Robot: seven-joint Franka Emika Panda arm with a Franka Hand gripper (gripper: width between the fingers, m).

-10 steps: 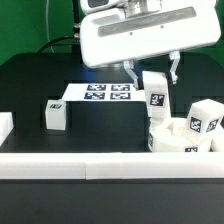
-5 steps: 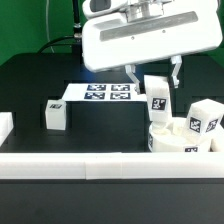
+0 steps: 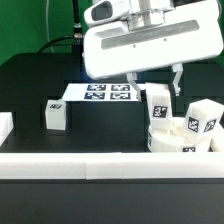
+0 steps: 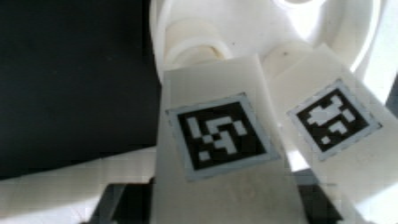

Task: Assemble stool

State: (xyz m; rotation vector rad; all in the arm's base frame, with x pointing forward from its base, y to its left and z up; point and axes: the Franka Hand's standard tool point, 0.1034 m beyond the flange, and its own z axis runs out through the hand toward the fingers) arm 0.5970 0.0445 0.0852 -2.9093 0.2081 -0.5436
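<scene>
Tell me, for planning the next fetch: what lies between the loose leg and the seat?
Only bare black table between loose leg and seat, shown in the exterior view.

free: dark counter (image 3: 28, 82) bare toward its edge at the exterior view's left, save a loose leg (image 3: 55, 115) | blocked: rail (image 3: 90, 165) walls the near edge | crowded: near corner at the exterior view's right, where the seat (image 3: 172, 142) carries an upright leg (image 3: 157, 102) and a second leg (image 3: 203, 117), narrow gap between | overhead: hand (image 3: 154, 82) straddles the upright leg, closed on it | flat: marker board (image 3: 100, 92) mid-counter
</scene>
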